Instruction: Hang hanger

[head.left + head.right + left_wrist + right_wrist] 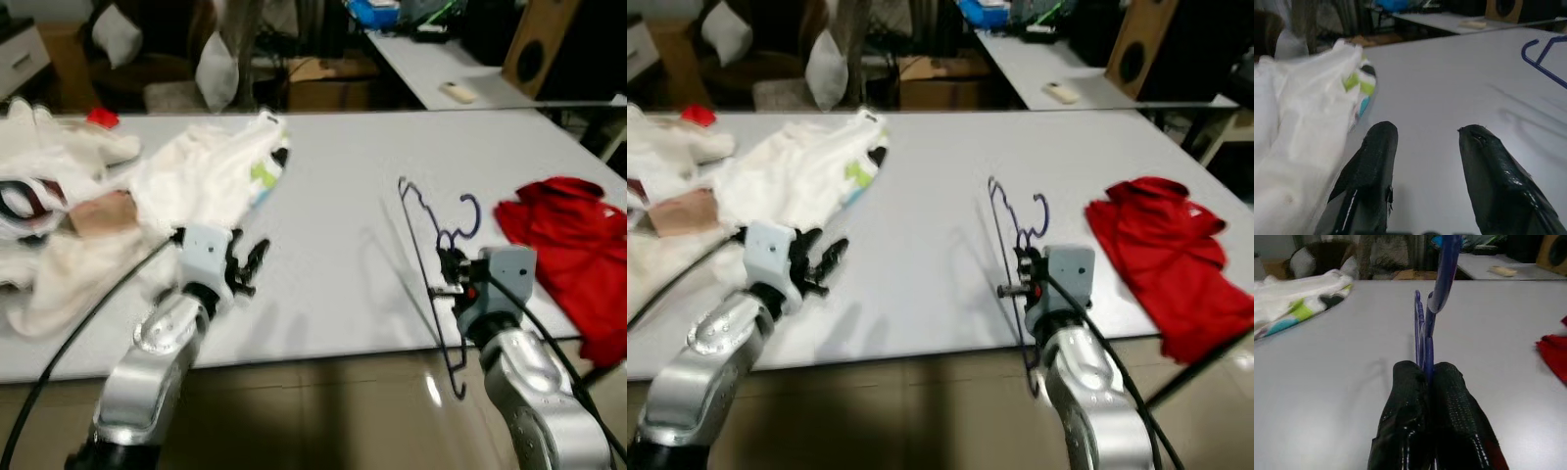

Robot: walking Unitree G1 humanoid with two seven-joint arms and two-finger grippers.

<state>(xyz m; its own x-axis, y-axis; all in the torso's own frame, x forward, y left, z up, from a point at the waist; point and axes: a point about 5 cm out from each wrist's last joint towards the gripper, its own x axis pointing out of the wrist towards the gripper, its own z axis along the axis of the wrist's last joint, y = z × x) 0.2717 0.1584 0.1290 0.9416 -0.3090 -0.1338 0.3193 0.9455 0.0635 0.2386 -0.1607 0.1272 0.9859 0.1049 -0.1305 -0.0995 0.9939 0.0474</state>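
Observation:
A thin blue wire hanger (pixel 431 257) stands on edge over the front right of the white table (pixel 333 225), its lower end reaching past the table's front edge. My right gripper (pixel 453 266) is shut on the hanger (pixel 1426 340) near its hook, the wire pinched between the black fingers (pixel 1405 421). Left of it, my left gripper (pixel 251 264) is open just above the table, beside a white garment with green and blue print (pixel 211 176). Nothing lies between its fingers (pixel 1374 171).
A heap of white and beige clothes (pixel 59 211) covers the table's left side. A red garment (pixel 578 250) lies at the right edge. Behind the table stand chairs, a cardboard box (pixel 328 83) and a second table (pixel 441 64) with a speaker.

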